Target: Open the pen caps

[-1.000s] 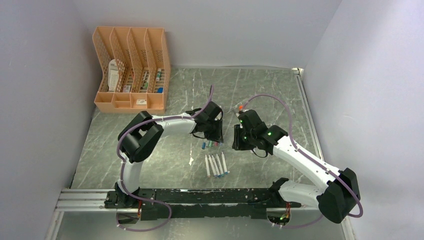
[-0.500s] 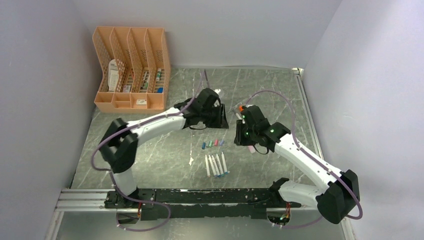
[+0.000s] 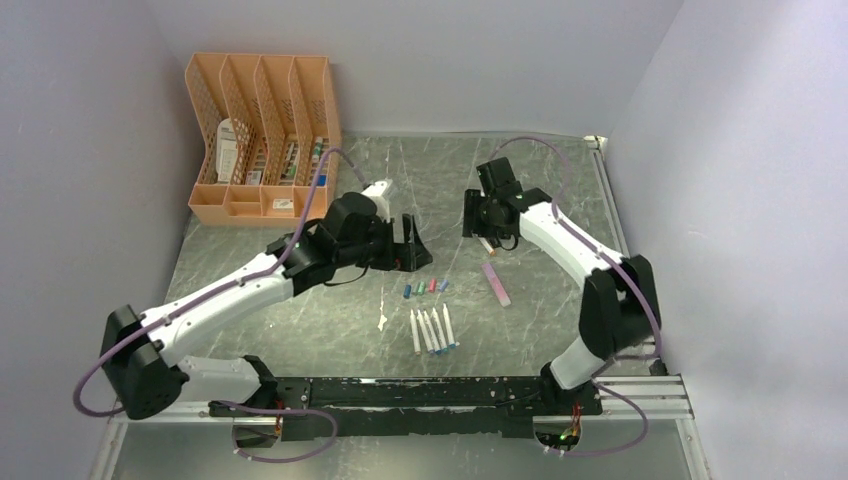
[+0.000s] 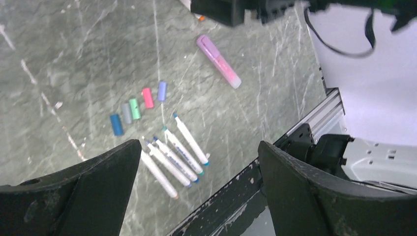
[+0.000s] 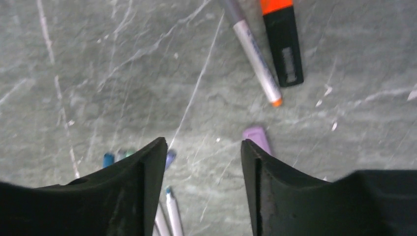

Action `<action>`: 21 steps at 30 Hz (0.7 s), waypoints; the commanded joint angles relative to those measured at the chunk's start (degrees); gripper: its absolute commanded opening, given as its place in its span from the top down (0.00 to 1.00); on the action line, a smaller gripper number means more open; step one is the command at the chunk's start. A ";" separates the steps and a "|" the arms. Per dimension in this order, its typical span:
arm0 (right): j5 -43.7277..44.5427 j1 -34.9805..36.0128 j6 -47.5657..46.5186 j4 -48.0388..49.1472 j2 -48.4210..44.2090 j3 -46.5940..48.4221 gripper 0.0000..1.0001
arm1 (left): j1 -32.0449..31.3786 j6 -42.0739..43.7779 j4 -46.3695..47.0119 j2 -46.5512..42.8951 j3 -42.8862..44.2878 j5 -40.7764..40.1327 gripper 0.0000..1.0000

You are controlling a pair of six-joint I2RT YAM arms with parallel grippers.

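On the grey veined table [image 3: 330, 290], five pen caps [image 4: 134, 108] off their pens, laid side by side in a short slanted row: blue cap [image 4: 116, 124], grey cap [image 4: 126, 113], teal cap [image 4: 134, 108], pink cap [image 4: 147, 97], pale blue-purple cap [image 4: 162, 91]. Just nearer the arm bases, five uncapped white pens [image 4: 190, 138] in a second row, tips bare. To the right of both rows and well apart from them, a pink highlighter [image 4: 223, 69] flat on the table, purple cap [image 4: 202, 43] at its far end.

Left pincer [image 4: 197, 145] released: fingers spread wide, nothing between them, raised clear of the table behind and left of the cap row.

Right pincer [image 5: 202, 142] with jaws parted and empty, hanging over the table behind the pink highlighter. Just beyond it, a black highlighter [image 5: 285, 49] with an orange cap [image 5: 275, 5] on, and close beside that a grey pen [image 5: 252, 49] with an orange tip.

In the far left corner, an orange lattice file rack [image 3: 262, 140] against the wall, small boxes in its slots
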 commanded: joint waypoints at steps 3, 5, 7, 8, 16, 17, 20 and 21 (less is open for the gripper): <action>1.47 -2.94 -4.39 2.09 11.02 7.24 0.42 | -0.35 -0.13 -2.31 -8.53 -4.60 -3.56 0.00; 0.18 -4.09 -5.17 2.59 14.26 9.12 0.47 | -0.32 -0.11 -2.56 -9.89 -5.49 -3.64 0.01; -0.57 -5.17 -5.46 2.66 17.22 11.12 0.52 | -0.25 -0.16 -2.87 -10.61 -6.06 -3.65 0.00; -0.98 -5.62 -5.55 3.06 18.22 11.57 0.54 | -0.31 -0.19 -3.06 -10.83 -6.33 -3.60 0.00; -3.77 -7.23 -6.45 4.38 25.64 14.50 0.62 | -0.29 -0.29 -2.93 -11.25 -7.15 -3.40 0.00; -4.16 -7.24 -6.52 4.50 26.24 14.79 0.63 | -0.28 -0.22 -2.94 -11.03 -7.05 -3.35 0.00; -4.44 -7.25 -6.83 4.61 27.30 15.34 0.65 | -0.30 -0.11 -3.05 -10.43 -6.68 -3.36 0.00; -4.16 -7.25 -6.92 4.56 28.54 15.39 0.65 | -0.30 -0.11 -3.04 -10.18 -6.58 -3.30 0.00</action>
